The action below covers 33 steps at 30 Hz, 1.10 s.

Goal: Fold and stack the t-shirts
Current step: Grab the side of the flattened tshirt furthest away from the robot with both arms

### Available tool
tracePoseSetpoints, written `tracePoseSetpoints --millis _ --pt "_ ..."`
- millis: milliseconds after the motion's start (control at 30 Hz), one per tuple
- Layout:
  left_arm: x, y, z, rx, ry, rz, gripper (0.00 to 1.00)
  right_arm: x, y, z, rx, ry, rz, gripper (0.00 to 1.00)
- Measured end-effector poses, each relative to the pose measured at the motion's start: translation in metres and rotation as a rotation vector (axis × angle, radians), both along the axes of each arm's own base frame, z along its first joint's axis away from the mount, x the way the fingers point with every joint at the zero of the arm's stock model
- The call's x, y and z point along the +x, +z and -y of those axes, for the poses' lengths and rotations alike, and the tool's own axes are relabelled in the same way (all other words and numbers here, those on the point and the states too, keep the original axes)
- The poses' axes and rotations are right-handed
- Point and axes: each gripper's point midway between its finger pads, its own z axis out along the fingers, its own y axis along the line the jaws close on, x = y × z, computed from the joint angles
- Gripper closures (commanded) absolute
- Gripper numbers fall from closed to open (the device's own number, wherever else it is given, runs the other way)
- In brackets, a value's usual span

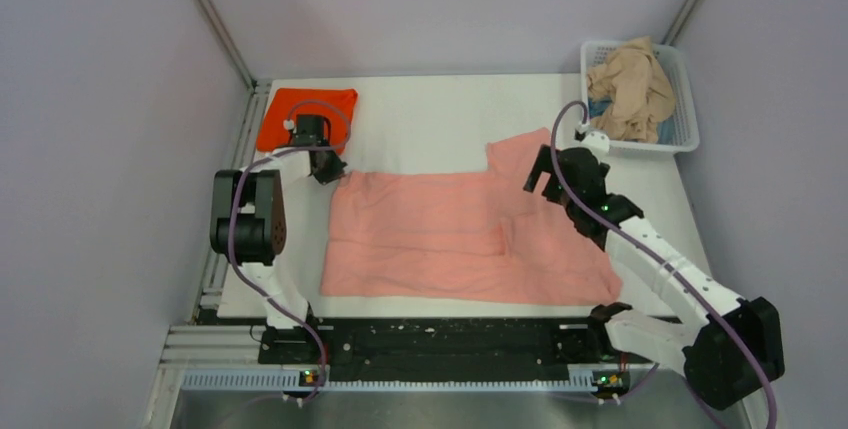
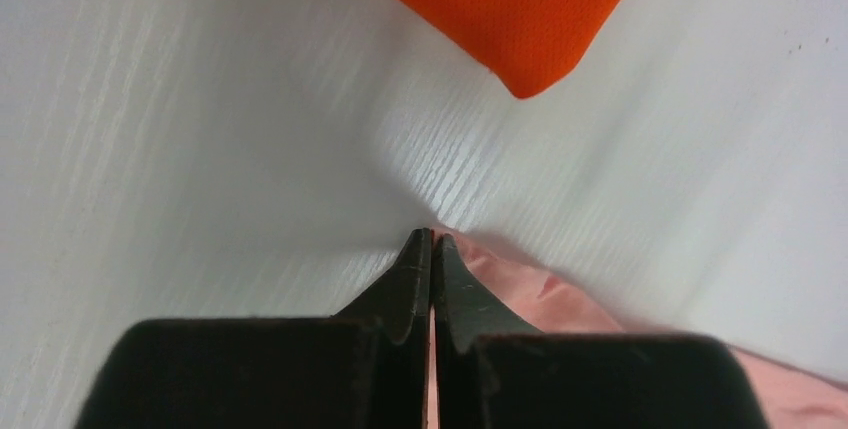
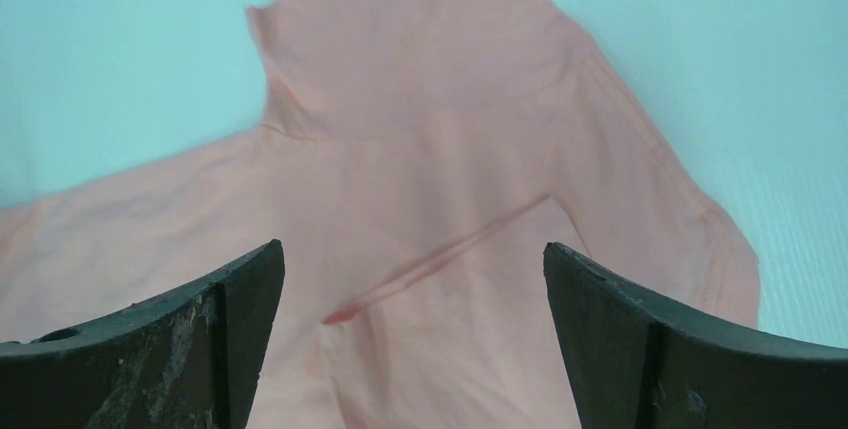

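The salmon-pink t-shirt (image 1: 440, 234) lies spread flat on the white table (image 1: 440, 109), stretching from one gripper to the other. The left gripper (image 2: 431, 239) has its jaws pressed tight together on the shirt's corner, with pink cloth bunched at the tips and running back along one side. The folded orange-red t-shirt (image 2: 510, 9) sits just beyond those tips, apart from them, with bare table between. The right gripper (image 3: 415, 259) hangs over the shirt's other end with its jaws spread wide and nothing in them. A sleeve and a seam fold lie directly below the gap. Beyond that gripper, the beige-tan t-shirt (image 1: 630, 84) is heaped in the white basket (image 1: 685, 99).
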Motion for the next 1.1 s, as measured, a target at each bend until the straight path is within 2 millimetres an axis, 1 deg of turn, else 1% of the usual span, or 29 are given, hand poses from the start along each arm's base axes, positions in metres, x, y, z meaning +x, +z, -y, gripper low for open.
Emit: tracePoseSetpoints --millis 67,133,167,233,267,300,400,500,567,633,700,800,900,933,967,1100 --pt "-0.006 0.0 0.002 -0.008 -0.009 0.006 1.0 0.013 0.019 -0.006 0.015 -0.006 0.028 0.01" --pt "-0.012 0.0 0.004 -0.017 -0.015 0.005 1.0 0.027 0.031 -0.01 0.019 -0.01 0.038 0.01" --pt "-0.015 0.0 0.005 -0.02 -0.017 0.003 1.0 0.036 0.036 -0.012 0.018 -0.016 0.036 0.02" --pt "-0.017 0.001 0.006 -0.026 -0.021 0.003 1.0 0.056 0.039 -0.015 0.017 -0.025 0.022 0.04" --pt "-0.016 0.002 0.007 -0.028 -0.024 0.005 1.0 0.072 0.04 -0.014 0.013 -0.035 0.01 0.05" --pt "-0.016 0.003 0.008 -0.031 -0.026 0.008 1.0 0.082 0.038 -0.015 0.011 -0.038 0.0 0.06" --pt "-0.016 0.004 0.008 -0.032 -0.028 0.011 1.0 0.127 0.025 -0.013 -0.028 -0.055 -0.049 0.09" --pt "-0.015 0.006 0.008 -0.031 -0.027 0.017 1.0 0.171 0.004 -0.013 -0.088 -0.069 -0.102 0.12" --pt "-0.015 0.007 0.008 -0.029 -0.025 0.02 1.0 0.195 -0.013 -0.012 -0.13 -0.078 -0.138 0.15" --pt "-0.015 0.008 0.008 -0.028 -0.025 0.021 1.0 0.213 -0.032 -0.013 -0.165 -0.08 -0.177 0.17" --pt "-0.015 0.008 0.007 -0.026 -0.023 0.021 1.0 0.225 -0.048 -0.015 -0.19 -0.079 -0.207 0.19" --pt "-0.015 0.01 0.007 -0.023 -0.021 0.025 1.0 0.241 -0.072 -0.016 -0.22 -0.075 -0.251 0.25" --pt "-0.015 0.011 0.007 -0.024 -0.019 0.027 1.0 0.248 -0.092 -0.017 -0.235 -0.072 -0.286 0.3" --pt "-0.015 0.011 0.007 -0.024 -0.019 0.027 1.0 0.248 -0.097 -0.017 -0.24 -0.071 -0.298 0.32" --pt "-0.015 0.011 0.006 -0.022 -0.018 0.027 1.0 0.248 -0.101 -0.017 -0.236 -0.078 -0.302 0.36" --pt "-0.014 0.011 0.004 -0.011 -0.008 0.027 1.0 0.247 -0.103 -0.016 -0.233 -0.089 -0.298 0.43"
